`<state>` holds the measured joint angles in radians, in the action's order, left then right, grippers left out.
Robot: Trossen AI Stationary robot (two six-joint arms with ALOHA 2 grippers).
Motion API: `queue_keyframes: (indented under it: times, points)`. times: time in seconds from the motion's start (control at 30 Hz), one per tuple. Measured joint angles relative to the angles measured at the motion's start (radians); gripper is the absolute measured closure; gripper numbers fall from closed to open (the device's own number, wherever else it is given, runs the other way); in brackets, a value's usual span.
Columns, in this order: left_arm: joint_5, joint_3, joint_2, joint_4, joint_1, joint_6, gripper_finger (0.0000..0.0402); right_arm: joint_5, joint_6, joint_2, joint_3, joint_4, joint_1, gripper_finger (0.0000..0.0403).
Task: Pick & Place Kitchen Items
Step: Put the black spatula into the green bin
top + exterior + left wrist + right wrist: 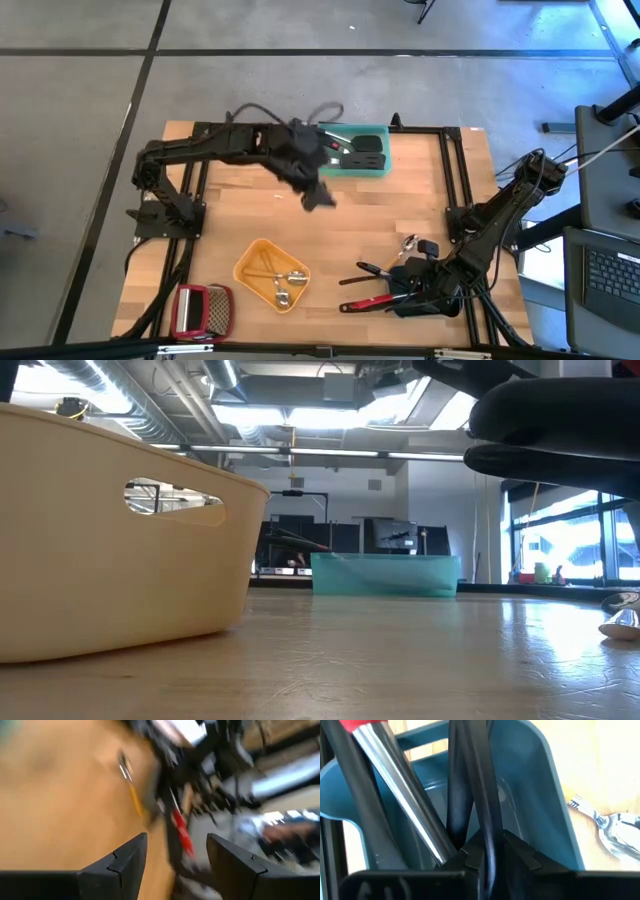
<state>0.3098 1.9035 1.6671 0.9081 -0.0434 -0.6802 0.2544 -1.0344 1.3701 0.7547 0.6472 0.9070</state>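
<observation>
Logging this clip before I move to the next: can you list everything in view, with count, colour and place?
Teal tray: one, far edge of table, dark items inside.
Yellow tray: one, near middle, small shiny spoons inside.
Grater: one, red-framed, near left corner.
Blue tray: one, near right, holding long utensils, black and red-handled.
Metal spoon: one, shiny, on wood beside it.
Left gripper: open, above table by teal tray.
Right gripper: at a black handle in blue tray.
</observation>
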Motion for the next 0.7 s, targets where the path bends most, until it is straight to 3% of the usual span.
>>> queue_keyframes:
  times: [0.2,0.4,0.53,0.6,0.7]
  points:
    - [0.018,-0.093,0.009,-0.05,0.187,-0.202,0.0201,-0.015,0.002,0.0,0.0,0.01,0.0,0.0338]
    - [-0.148,-0.376,0.009,-0.511,0.351,-0.637,0.0201,-0.022,0.008,0.0,0.0,0.008,0.0,0.0338]
    - [-0.417,-0.582,0.026,-1.002,0.442,-0.953,0.0202,-0.022,0.048,0.0,0.0,0.006,0.002,0.0338]
    - [-0.586,-0.642,0.036,-1.104,0.482,-1.05,0.0205,-0.022,0.073,0.0,0.0,0.006,0.002,0.0338]
    - [-0.747,-0.68,0.036,-1.081,0.554,-1.222,0.0217,-0.023,0.099,0.0,0.0,0.007,0.002,0.0338]
